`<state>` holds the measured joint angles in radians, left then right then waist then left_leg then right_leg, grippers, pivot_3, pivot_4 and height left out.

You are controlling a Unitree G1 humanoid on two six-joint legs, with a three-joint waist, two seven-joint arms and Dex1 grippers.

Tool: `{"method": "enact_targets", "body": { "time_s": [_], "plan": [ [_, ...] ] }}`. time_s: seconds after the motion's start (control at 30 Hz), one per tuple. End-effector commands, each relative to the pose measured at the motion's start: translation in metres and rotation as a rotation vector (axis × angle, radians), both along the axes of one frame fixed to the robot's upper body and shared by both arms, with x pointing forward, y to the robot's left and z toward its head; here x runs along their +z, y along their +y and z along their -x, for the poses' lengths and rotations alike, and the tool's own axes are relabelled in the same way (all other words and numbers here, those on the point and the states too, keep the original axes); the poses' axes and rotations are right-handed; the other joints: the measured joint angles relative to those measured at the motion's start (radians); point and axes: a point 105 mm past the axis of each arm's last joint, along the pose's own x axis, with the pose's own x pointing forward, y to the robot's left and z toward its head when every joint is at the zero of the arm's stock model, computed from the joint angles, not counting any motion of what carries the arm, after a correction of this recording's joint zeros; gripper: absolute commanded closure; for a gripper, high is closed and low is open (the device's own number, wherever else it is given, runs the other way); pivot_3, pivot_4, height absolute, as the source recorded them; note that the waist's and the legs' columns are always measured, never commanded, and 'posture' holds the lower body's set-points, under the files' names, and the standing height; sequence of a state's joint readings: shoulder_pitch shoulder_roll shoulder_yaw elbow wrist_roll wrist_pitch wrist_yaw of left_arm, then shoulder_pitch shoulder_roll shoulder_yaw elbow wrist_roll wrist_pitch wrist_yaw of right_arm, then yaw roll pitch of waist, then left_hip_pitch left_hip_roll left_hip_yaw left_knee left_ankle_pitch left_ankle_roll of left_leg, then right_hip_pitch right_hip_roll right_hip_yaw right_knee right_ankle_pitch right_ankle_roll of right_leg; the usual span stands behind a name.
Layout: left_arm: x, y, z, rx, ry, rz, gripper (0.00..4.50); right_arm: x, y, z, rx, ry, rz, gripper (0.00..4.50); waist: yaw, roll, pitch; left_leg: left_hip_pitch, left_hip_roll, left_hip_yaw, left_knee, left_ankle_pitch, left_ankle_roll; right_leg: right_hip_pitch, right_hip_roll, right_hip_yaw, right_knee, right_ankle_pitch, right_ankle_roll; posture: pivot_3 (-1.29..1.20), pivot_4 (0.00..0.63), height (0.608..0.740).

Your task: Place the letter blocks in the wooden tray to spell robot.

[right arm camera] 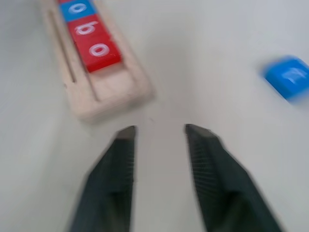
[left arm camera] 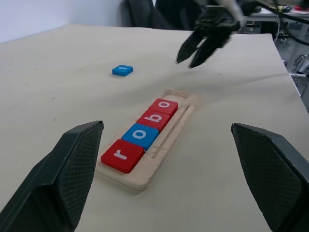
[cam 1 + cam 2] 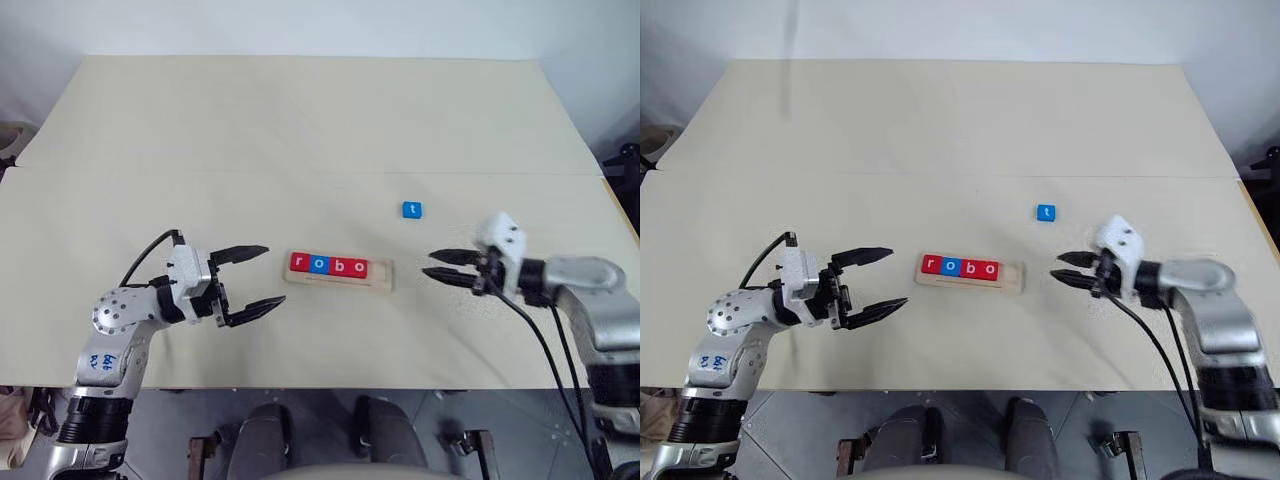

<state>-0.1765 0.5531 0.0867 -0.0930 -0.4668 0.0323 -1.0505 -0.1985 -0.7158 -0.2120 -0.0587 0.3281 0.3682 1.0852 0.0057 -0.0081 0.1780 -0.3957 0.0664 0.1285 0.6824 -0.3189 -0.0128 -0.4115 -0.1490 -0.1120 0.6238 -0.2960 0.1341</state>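
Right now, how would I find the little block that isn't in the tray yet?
Look at the big beige table, then find the wooden tray near its front middle, holding four tiles that spell "robo". Just beyond the tray's empty end, on the robot's right, one blue tile lies alone on the table. It shows a white t and touches nothing.

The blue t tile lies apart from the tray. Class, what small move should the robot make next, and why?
Probably the right gripper should swing over the blue t tile and lower onto it. The wooden tray already holds r, o, b, o, with its last slot bare, and the t lies loose on the table nearest that gripper, whose fingers are parted and hold nothing.
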Motion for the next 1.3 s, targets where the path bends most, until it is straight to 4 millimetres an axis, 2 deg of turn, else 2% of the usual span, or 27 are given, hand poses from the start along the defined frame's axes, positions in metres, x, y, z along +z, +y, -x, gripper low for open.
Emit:
{"method": "enact_targets", "body": {
  "time_s": [0.03, 0.17, 0.27, 0.4, 0.5, 0.67, 0.8, 1.03, 1.3],
  "plan": [
    [0.006, -0.002, -0.003, -0.013, -0.019, 0.018, 0.0, 0.013, -0.019, 0.013, -0.102, -0.121, -0.068, 1.5, 0.0, 0.0, 0.0, 0.0, 0.0, 0.0, 0.0, 0.0, 0.0, 0.0, 0.0, 0.0, 0.0, 0.0, 0.0, 0.0, 0.15, 0.74],
    [0.007, -0.004, -0.007, -0.025, -0.016, 0.016, 0.0, -0.002, -0.034, 0.026, -0.206, -0.122, -0.088, 0.03, -0.006, 0.0, 0.0, 0.003, 0.0, 0.0, 0.0, 0.0, 0.0, 0.002, 0.0, 0.001, 0.001, 0.0, 0.0, 0.0, 0.15, 0.74],
    [0.008, -0.004, -0.01, -0.031, -0.02, 0.014, 0.0, -0.007, -0.04, 0.029, -0.264, -0.128, -0.11, 0.03, -0.009, 0.0, 0.0, 0.005, 0.0, 0.001, -0.001, 0.0, 0.0, 0.002, 0.0, 0.002, 0.001, 0.0, 0.0, 0.0, 0.15, 0.74],
    [0.011, -0.004, -0.013, -0.032, -0.028, 0.01, 0.0, -0.008, -0.036, 0.028, -0.258, -0.141, -0.118, 0.03, -0.007, 0.0, 0.0, 0.005, 0.0, 0.001, -0.001, 0.0, 0.0, 0.002, 0.0, 0.002, 0.001, 0.0, 0.0, 0.0, 0.15, 0.74],
    [0.011, -0.003, -0.013, -0.027, -0.035, 0.007, 0.0, 0.006, -0.022, 0.01, -0.25, -0.17, -0.152, 0.03, -0.01, 0.0, 0.0, 0.005, 0.0, 0.001, -0.001, 0.0, 0.0, 0.002, 0.0, 0.002, 0.001, 0.0, 0.0, 0.0, 0.15, 0.74],
    [0.014, -0.002, -0.015, -0.007, -0.057, 0.007, 0.0, 0.023, -0.001, -0.037, -0.328, -0.103, -0.156, 0.03, -0.014, 0.0, 0.0, 0.006, 0.0, 0.001, -0.001, 0.0, 0.0, 0.002, 0.0, 0.003, 0.003, -0.001, -0.001, 0.0, 0.15, 0.74],
    [0.016, -0.003, -0.014, 0.003, -0.07, 0.013, 0.0, 0.023, 0.017, -0.063, -0.373, 0.002, -0.097, 0.03, -0.011, 0.0, 0.0, 0.005, 0.0, 0.001, -0.001, 0.0, 0.0, 0.001, 0.0, 0.003, 0.003, -0.001, -0.001, 0.0, 0.15, 0.74],
    [0.017, -0.001, -0.011, 0.023, -0.078, 0.01, 0.0, 0.028, 0.035, -0.089, -0.469, 0.054, -0.05, 0.03, -0.01, 0.0, 0.0, 0.002, 0.0, 0.001, -0.001, 0.0, 0.0, 0.0, 0.0, 0.002, 0.002, 0.0, 0.0, 0.0, 0.15, 0.74],
    [0.016, -0.002, -0.006, 0.036, -0.074, 0.015, 0.0, 0.03, 0.051, -0.092, -0.473, 0.082, -0.058, 0.03, -0.01, 0.0, 0.0, 0.002, 0.0, 0.001, -0.001, 0.0, 0.0, -0.001, 0.0, 0.002, 0.002, 0.0, -0.001, 0.0, 0.15, 0.74]
  ]
}}
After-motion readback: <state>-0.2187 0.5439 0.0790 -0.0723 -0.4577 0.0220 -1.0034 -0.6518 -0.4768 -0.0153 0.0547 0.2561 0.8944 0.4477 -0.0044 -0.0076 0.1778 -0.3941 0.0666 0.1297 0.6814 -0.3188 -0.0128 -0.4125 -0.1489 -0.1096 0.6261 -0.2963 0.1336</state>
